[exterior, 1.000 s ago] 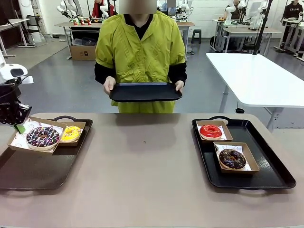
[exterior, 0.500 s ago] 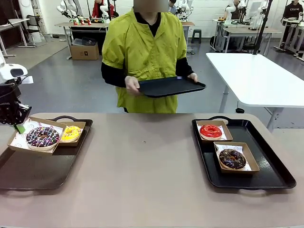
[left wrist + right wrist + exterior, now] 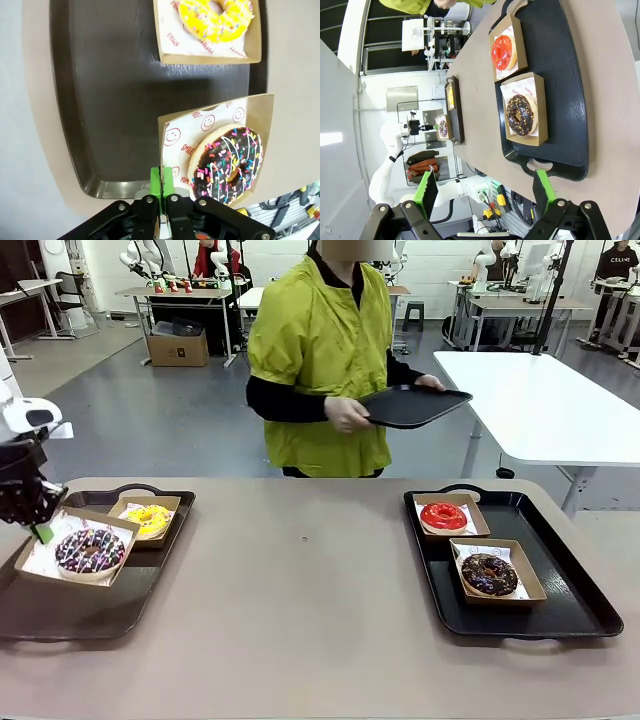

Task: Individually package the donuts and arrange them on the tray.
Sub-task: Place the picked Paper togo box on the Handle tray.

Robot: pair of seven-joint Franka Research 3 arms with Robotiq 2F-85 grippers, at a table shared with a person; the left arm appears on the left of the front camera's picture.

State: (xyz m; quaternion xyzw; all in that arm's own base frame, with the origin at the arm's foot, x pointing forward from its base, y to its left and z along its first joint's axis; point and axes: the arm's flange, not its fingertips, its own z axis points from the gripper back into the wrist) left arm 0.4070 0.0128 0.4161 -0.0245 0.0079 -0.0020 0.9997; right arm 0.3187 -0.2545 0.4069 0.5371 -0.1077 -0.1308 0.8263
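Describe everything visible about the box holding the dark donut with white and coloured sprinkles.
The shallow brown cardboard box is lined with white paper printed with red smiley faces. It holds the dark ring donut with white icing lines and coloured sprinkles. The left gripper is shut on its edge. It looks tilted, partly over the left black tray, beside the yellow donut's box.

Even, bright overhead lighting, no hard shadows. The bench (image 3: 320, 620) reads flat and matte in the front view, only soft shadow under the box edges. Mild sheen on the right tray (image 3: 560, 570) and on the red-glazed donut (image 3: 443, 515). Front view is sharp. Right wrist view shows heavy wide-angle warp: bench edge bows, background blown out white at left. Left wrist view is crisp on the sprinkled donut (image 3: 229, 165), tool (image 3: 162, 182) slightly soft at the bottom edge.
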